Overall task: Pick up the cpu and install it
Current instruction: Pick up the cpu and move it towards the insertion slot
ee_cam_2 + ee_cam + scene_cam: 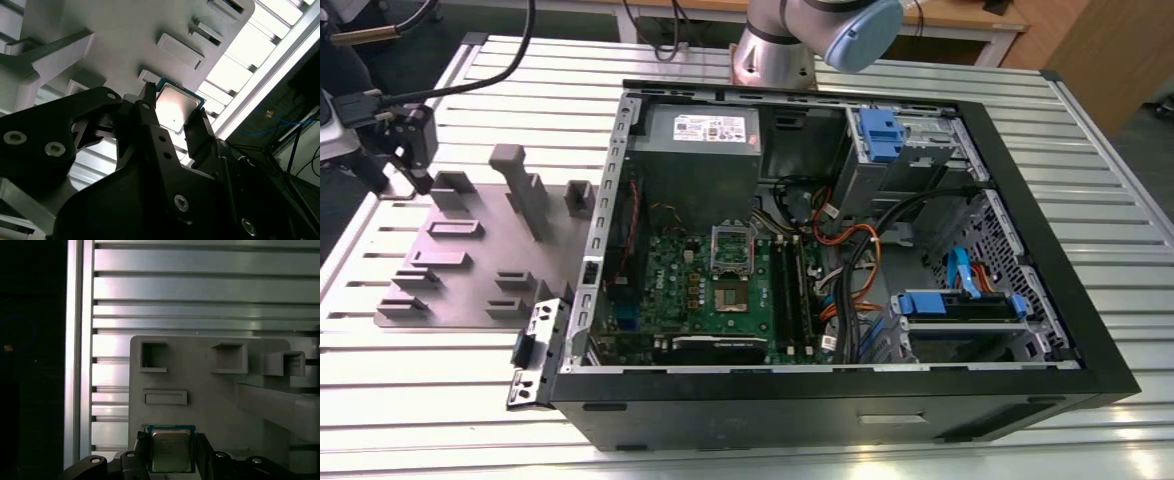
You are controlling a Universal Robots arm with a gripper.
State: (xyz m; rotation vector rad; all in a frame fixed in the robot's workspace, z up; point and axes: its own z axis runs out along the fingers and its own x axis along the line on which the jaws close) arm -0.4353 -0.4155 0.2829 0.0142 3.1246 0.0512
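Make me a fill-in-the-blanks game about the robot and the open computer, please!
1. The gripper is shut on the small square ___.
2. The motherboard inside the computer case is coloured ___.
3. The grey fixture plate lies to the exterior view's ___ of the case.
Missing words: cpu; green; left.

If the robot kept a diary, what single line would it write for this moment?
phase: pick-up | gripper: shut on cpu | location: over grey fixture plate | install: cpu not yet at motherboard
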